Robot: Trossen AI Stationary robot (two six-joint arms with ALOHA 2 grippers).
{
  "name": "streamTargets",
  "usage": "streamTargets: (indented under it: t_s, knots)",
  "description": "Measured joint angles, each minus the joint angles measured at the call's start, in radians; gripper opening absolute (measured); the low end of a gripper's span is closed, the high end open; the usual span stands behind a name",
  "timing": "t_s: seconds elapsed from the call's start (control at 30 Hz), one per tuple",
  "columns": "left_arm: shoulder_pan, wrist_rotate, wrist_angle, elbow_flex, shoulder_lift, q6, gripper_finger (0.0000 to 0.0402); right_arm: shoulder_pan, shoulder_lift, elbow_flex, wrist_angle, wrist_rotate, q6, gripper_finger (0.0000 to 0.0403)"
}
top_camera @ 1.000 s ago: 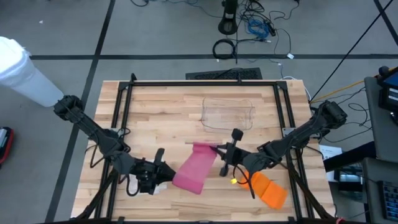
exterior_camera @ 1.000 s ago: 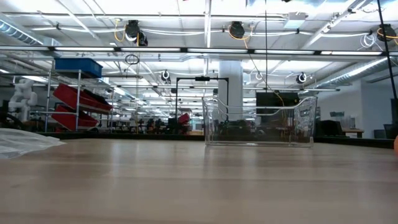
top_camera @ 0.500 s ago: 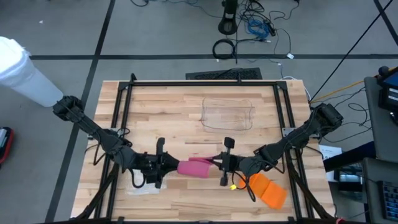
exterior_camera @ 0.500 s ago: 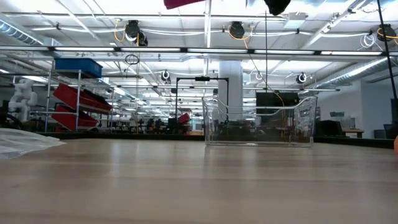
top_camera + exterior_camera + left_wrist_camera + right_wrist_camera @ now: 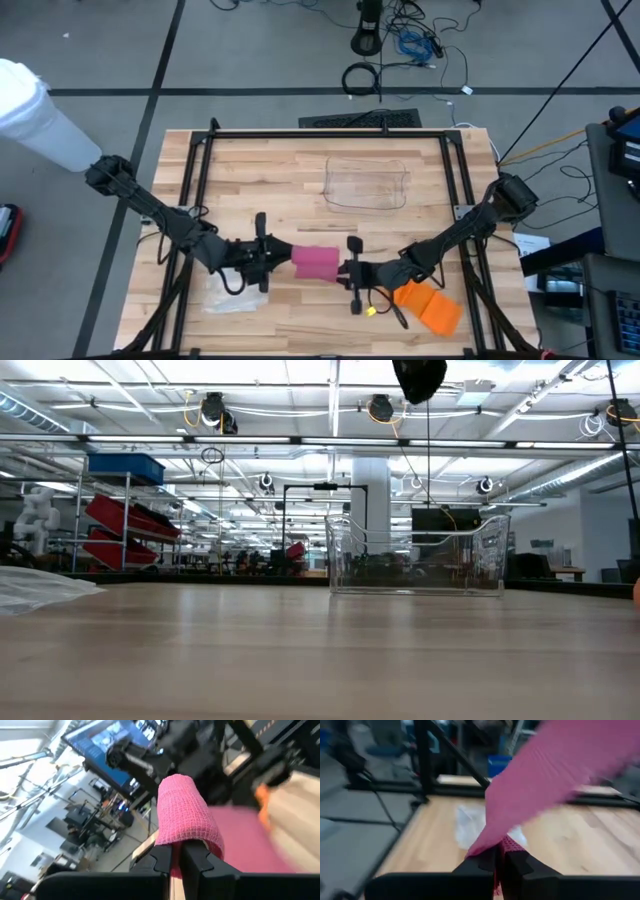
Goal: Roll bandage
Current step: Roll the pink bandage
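Note:
The pink bandage (image 5: 315,263) hangs as a short band above the near middle of the wooden table (image 5: 260,170), between my two grippers. My left gripper (image 5: 286,258) comes from the table's left and is shut on the band's left end. My right gripper (image 5: 343,270) comes from the right and is shut on its right end. In the left wrist view the bandage (image 5: 187,810) bulges up in a rounded hump just past my fingers. In the right wrist view the bandage (image 5: 555,765) spreads away as a wide sheet. My left gripper pinches the bandage's left end (image 5: 172,844) between its two fingers, lying about level and coming from the table's left. The cloth curls over in a hump right beyond the fingertips. The band is lifted clear of the table. My right gripper pinches the bandage's right end at a corner of its edge (image 5: 503,843) between its two fingers, coming from the table's right and slanting slightly down. The cloth fans out from the pinch and hangs clear of the table.
A clear plastic box (image 5: 367,183) stands at the far middle of the table. An orange object (image 5: 430,306) lies near the right front corner. A clear plastic wrapper (image 5: 225,298) lies at the left front. A dark frame (image 5: 200,180) runs around the table.
My left gripper has gone toward the far edge and a little right; my right gripper has sunk and gone toward the near edge and left. Both wrists have turned. The bandage, which hung as a long slanted sheet, now lies short and about level between them.

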Motion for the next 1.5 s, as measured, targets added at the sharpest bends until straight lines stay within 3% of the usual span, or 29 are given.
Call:
streamTargets:
  t_s: [0.2,0.53,0.77,0.9,1.03,1.33,1.5]
  knots:
    - [0.028,-0.005,-0.034,-0.005,0.000,-0.001,0.0018,0.037,-0.004,0.000,0.109,-0.078,-0.016,0.0000]
    - [0.033,0.014,-0.091,-0.005,0.000,-0.003,0.0018,0.045,-0.082,0.027,0.176,-0.064,-0.077,0.0000]
    - [0.038,0.037,-0.103,-0.004,0.030,-0.004,0.0018,0.013,-0.160,0.075,0.091,0.130,-0.122,0.0000]
    - [0.038,0.051,-0.096,-0.004,0.032,-0.001,0.0018,-0.017,-0.184,0.079,-0.022,0.154,-0.086,0.0003]
    - [0.038,0.063,-0.091,-0.004,0.032,-0.001,0.0018,-0.055,-0.187,0.079,-0.092,0.127,0.027,0.0034]
    - [0.039,0.080,-0.082,-0.004,0.032,-0.003,0.0018,-0.079,-0.191,0.079,-0.077,0.067,0.184,0.0136]
    - [0.039,0.070,-0.083,-0.004,0.032,-0.004,0.0018,-0.091,-0.254,0.079,-0.172,-0.007,0.382,0.0154]
